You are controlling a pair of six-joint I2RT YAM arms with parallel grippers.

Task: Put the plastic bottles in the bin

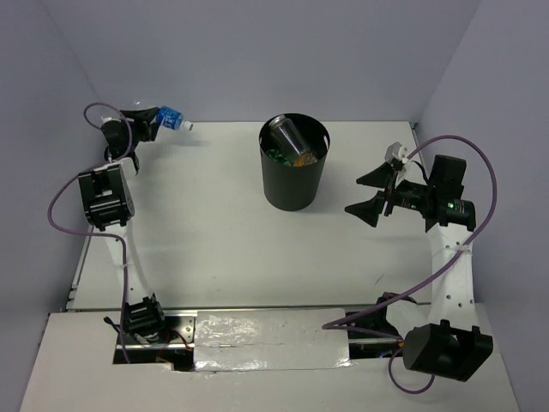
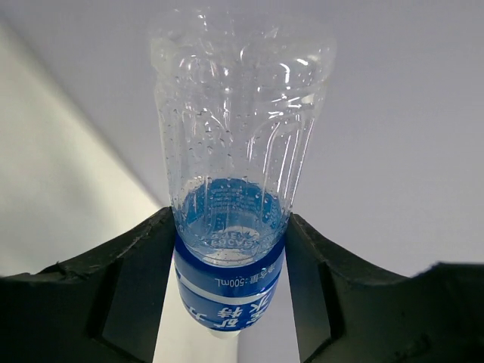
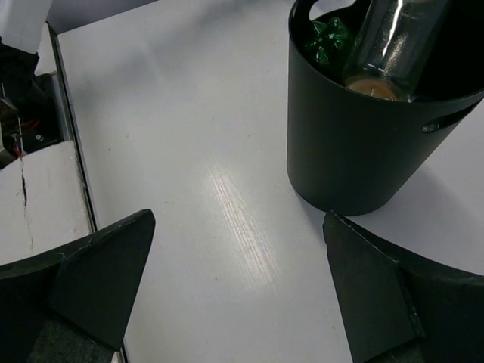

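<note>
Nearest the lens in the left wrist view, 2 black fingers (image 2: 128, 295) of the left gripper (image 1: 147, 127) clamp a clear blue-labelled bottle (image 2: 236, 174) at its label band, judged the stiffest place to pinch thin plastic. Overhead, this bottle sits at the far left corner of the table (image 1: 214, 249), well apart from the bin (image 1: 292, 196), which stands far centre. Inside the bin lie a green bottle (image 3: 325, 36), a clear bottle (image 3: 389, 38) and something orange (image 3: 374, 87). Right gripper (image 3: 238, 223) hangs just right of the bin, jaws wide, holding nothing, apparently parked clear of the carry path.
</note>
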